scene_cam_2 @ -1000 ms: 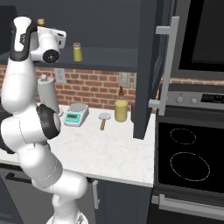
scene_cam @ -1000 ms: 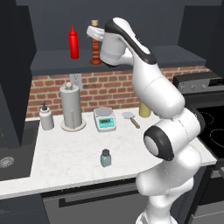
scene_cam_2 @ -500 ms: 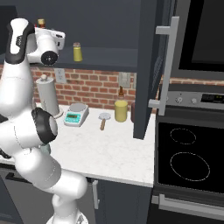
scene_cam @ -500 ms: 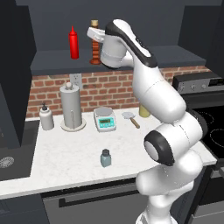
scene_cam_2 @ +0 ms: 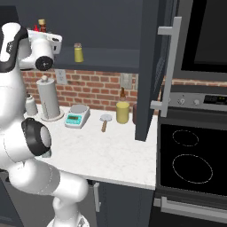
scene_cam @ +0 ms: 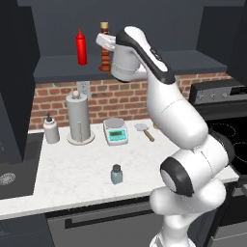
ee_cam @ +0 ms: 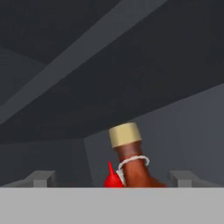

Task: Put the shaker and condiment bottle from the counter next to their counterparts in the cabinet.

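The tall, thin reddish-brown ribbed bottle with a tan stopper (scene_cam: pixel 104 47) is seen standing upright on the long flat shelf of the dark grey wall cabinet (scene_cam: pixel 58 72), just beside the plain red squeeze bottle with a pointed nozzle (scene_cam: pixel 82 47), which lies to its left in the left base view. In the hand view the tan stopper and upper neck of the brown bottle (ee_cam: pixel 130 158) are framed between the two grey fingertips (ee_cam: pixel 40 178), with the red nozzle (ee_cam: pixel 112 176) showing just behind it. The pincer (scene_cam: pixel 103 40) is held at shelf height by the bottle's top; its jaws are spread wide and nothing is gripped, a clear gap being left on either side of the bottle.

The small squat pale blue-grey jar with a dark grey cap (scene_cam: pixel 116 174) is seen on the white marble-look tabletop (scene_cam: pixel 72 169), near its front edge and well apart from the other items. Farther back, by the brick wall, a paper towel holder (scene_cam: pixel 79 118), a small white bottle (scene_cam: pixel 50 129) and a kitchen scale (scene_cam: pixel 116 131) are lined up. A small yellow-olive shaker with a pale cap (scene_cam_2: pixel 78 52) is seen on the cabinet shelf in the right base view, well to the right of the pincer (scene_cam_2: pixel 49 39).
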